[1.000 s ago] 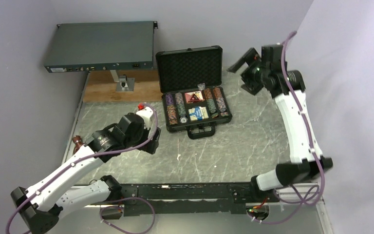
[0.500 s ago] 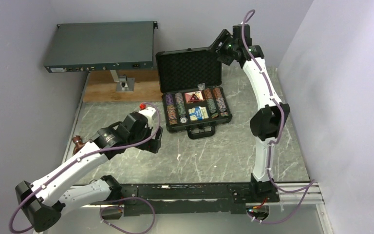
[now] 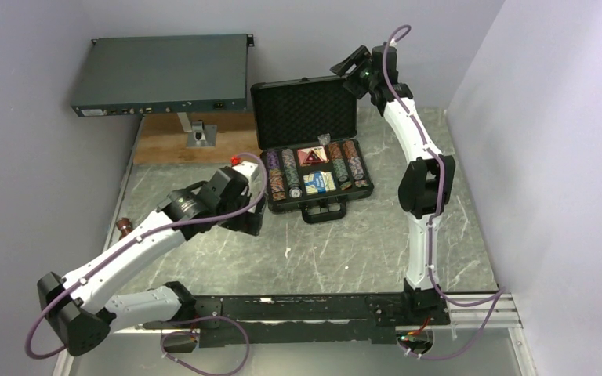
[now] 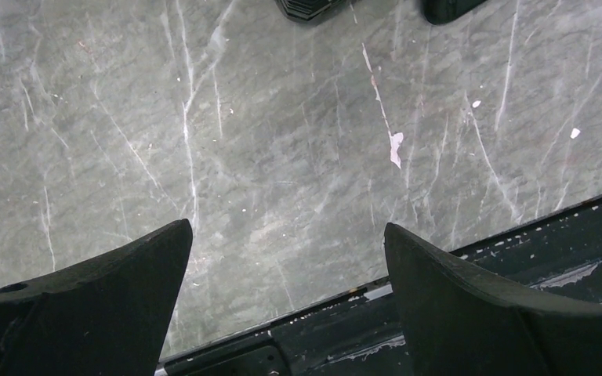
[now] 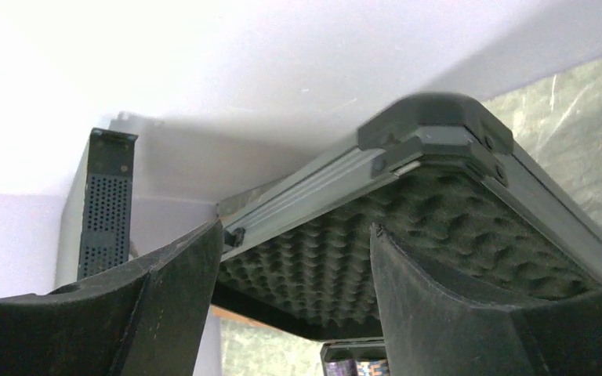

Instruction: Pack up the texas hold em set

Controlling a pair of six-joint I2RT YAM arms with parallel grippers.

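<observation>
Black case [image 3: 307, 168] sits open on the counter [image 3: 360, 243], chips [image 3: 282, 174] and cards [image 3: 319, 181] in its tray, lid [image 3: 304, 110] upright. Right pincer [image 5: 294, 227] spread wide at the lid's top right corner, gripping nothing. Left pincer [image 4: 286, 227] also spread, empty, off the case's front-left. Best to push the lid's top edge forward slowly and keep the fingers clear of the rim.

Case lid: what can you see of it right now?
The lid stands open, about upright, hinged along its lower edge. Black hard shell, metal-looking rim, capped corners, dark egg-crate foam lining inside. The right gripper is open at its upper right corner, a finger either side of the rim; contact can't be confirmed.
</observation>
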